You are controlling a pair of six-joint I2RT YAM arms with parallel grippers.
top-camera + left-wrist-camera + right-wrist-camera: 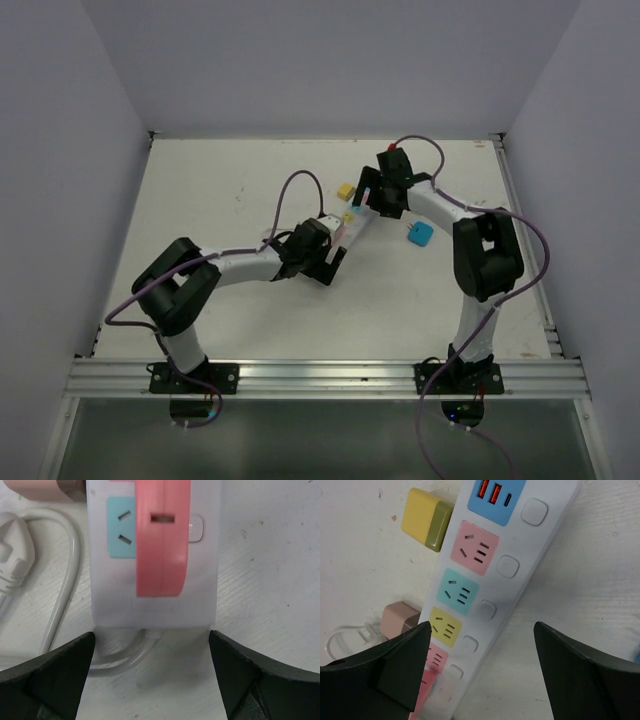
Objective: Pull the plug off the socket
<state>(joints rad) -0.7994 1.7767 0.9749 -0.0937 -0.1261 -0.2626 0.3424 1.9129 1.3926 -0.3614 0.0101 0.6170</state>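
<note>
The two black fingers (45, 680) of the left gripper (151, 636) stand released and wide apart, one at each corner of the cord end of the socket (155, 605). The socket is a single white power strip lying near the middle of the table (200, 200). Whether the fingers touch its sides cannot be told. One pink plug (162, 540) sits in the strip just up from that end, covering part of one blue outlet face (121, 534). One white cord (67, 570) leaves the same end and loops along the side away from the buttons to its own white plug (15, 555). Toward the strip's other end the right gripper (481, 626) is likewise released, two fingers spread either side of the strip, holding nothing. Below it the strip shows one blue USB panel (495, 497) with two orange ports. Four outlet faces follow: pink (475, 547), teal (457, 591), yellow (445, 626) and pink again. Three loose blocks lie around the strip. One yellow block (427, 517) and one dusty-pink block (397, 620) sit just beside its outlet side. One blue block (421, 234) lies apart on the button side.
</note>
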